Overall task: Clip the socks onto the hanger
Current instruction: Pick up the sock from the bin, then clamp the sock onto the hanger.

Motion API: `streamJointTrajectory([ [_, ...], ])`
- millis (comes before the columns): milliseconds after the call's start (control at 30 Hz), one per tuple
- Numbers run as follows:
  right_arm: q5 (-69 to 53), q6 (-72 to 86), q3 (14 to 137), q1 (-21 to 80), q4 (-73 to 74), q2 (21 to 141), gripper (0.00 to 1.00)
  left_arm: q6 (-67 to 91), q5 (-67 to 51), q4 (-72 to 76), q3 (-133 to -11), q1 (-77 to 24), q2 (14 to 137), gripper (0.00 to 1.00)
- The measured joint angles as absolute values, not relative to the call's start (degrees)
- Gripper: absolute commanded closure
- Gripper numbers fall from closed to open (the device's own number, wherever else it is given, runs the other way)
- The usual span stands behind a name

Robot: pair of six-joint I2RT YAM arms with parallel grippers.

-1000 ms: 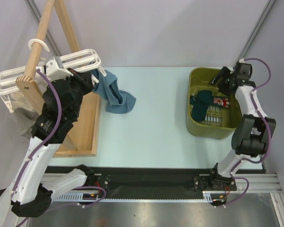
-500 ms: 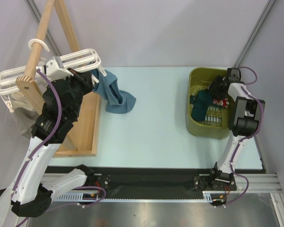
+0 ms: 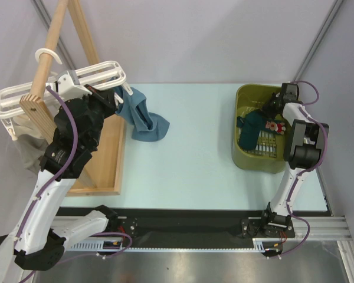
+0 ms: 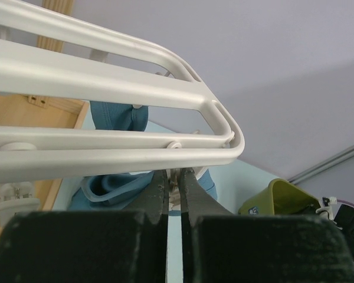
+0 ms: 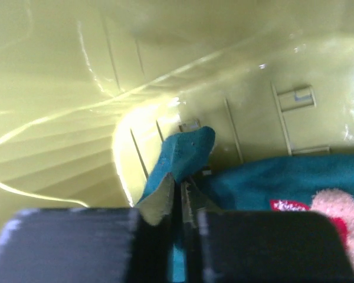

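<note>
1. My left gripper (image 4: 174,191) is up at the far left. Its fingers are pinched together just under a rounded corner of the white hanger (image 4: 106,76), which hangs on the wooden rack (image 3: 47,53).
2. A steel-blue sock (image 3: 143,118) hangs from the hanger's right end, with its lower end hanging over the table (image 3: 194,153).
3. My right gripper (image 5: 178,197) is down inside the olive basket (image 3: 243,100) at the far right, clamped on a raised fold of a teal sock (image 5: 186,147).
</note>
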State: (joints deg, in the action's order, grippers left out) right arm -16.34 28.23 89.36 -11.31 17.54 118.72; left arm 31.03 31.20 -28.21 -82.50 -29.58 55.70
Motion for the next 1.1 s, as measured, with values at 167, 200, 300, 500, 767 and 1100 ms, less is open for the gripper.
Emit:
streamJointTrajectory([
  [167,-16.08,27.38,91.39,-11.16,18.41,118.17,1.0,31.09,31.2,-28.21,-82.48,-29.58,55.7,1.0],
  [200,-15.73,27.07,91.22,-10.94,19.03,117.51,1.0,31.16,31.18,-28.18,-82.48,-29.58,55.7,1.0],
  [300,-14.7,25.89,87.29,-9.91,20.27,110.87,1.0,31.27,31.2,-28.14,-82.39,-29.58,55.7,1.0],
  [500,-14.94,22.17,84.93,-3.99,24.32,89.6,1.0,31.46,30.94,-28.23,-82.35,-29.54,55.2,1.0],
  [767,-30.7,15.97,84.82,10.41,24.16,72.93,1.0,32.51,29.98,-28.42,-81.56,-29.54,53.87,1.0],
  [1100,-57.74,21.34,72.9,36.73,3.36,76.2,1.0,36.07,28.67,-28.12,-81.32,-29.45,53.52,1.0],
])
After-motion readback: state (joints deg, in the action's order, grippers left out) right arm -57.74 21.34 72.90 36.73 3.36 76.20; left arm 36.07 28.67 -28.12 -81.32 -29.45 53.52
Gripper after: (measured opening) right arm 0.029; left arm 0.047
